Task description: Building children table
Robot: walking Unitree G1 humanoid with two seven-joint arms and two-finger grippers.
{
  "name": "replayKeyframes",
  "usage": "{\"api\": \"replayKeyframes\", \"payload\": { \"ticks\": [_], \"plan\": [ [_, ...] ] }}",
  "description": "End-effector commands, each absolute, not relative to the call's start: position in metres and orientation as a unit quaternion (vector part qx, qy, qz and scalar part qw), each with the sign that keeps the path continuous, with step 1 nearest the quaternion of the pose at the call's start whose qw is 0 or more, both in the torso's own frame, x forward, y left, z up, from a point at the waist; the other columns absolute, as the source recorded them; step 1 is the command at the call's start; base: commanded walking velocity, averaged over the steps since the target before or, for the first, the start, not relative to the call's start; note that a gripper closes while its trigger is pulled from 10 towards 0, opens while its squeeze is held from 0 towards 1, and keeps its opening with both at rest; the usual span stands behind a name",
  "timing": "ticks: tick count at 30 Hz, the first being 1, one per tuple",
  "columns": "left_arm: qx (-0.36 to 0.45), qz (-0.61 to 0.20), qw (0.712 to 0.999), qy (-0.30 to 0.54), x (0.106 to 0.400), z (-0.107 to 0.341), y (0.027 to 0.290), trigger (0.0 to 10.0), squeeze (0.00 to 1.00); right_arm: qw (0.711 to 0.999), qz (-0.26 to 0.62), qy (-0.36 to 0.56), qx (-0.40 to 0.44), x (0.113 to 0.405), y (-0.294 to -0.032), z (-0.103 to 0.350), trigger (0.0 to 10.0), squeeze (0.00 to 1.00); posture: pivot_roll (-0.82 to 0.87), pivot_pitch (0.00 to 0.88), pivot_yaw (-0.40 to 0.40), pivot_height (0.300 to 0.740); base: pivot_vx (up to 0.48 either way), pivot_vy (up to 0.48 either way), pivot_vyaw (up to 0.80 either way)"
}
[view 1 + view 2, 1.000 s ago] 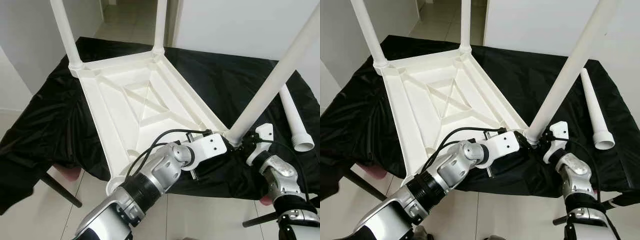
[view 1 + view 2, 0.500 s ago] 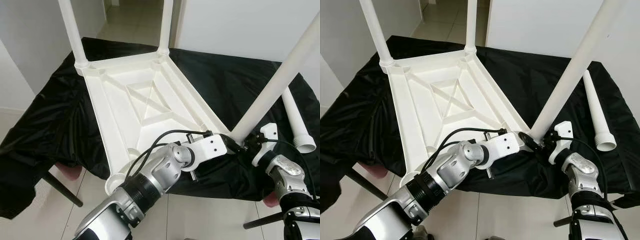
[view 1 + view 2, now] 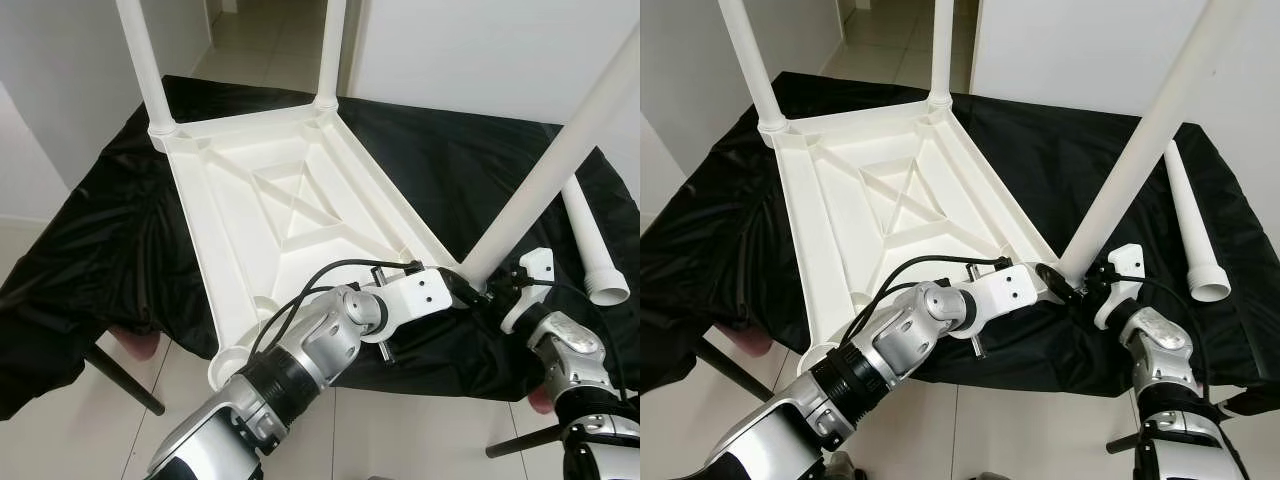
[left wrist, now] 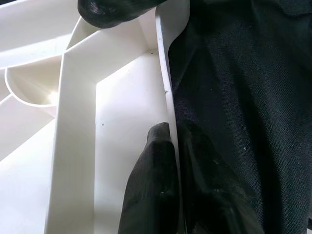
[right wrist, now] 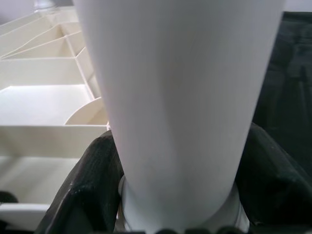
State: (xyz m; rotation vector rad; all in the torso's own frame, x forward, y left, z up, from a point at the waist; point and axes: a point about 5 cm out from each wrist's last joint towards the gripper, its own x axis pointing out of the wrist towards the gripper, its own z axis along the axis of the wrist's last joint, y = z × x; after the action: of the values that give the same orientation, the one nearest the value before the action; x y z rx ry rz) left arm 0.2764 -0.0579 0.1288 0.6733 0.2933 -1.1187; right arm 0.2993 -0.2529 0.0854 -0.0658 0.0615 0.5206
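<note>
No readable text, labels, brands, numbers or signs anywhere in these views.
</note>
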Motion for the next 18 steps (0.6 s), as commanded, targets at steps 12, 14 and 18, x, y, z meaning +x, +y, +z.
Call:
{"api": "replayKeyframes", "payload": {
  "ticks": [12,14,18],
  "plan": [
    [0.325,-0.524,0.776,0.135,0.272,0.125,-0.063,10.0,0.0,0.975,0.191,0.114,0.007,0.289,-0.213,0.038,10.0,0.0,0.0,0.028,0.002,0.74,0.0,0.0,0.0],
    [0.326,-0.525,0.774,0.135,0.272,0.125,-0.063,10.0,0.0,0.983,0.155,0.096,0.001,0.293,-0.204,0.041,10.0,0.0,0.0,0.026,0.0,0.74,0.0,0.0,0.0],
    [0.326,-0.526,0.774,0.135,0.271,0.125,-0.063,10.0,0.0,0.989,0.115,0.09,0.009,0.297,-0.202,0.043,10.0,0.0,0.0,0.026,0.0,0.74,0.0,0.0,0.0]
  ]
}}
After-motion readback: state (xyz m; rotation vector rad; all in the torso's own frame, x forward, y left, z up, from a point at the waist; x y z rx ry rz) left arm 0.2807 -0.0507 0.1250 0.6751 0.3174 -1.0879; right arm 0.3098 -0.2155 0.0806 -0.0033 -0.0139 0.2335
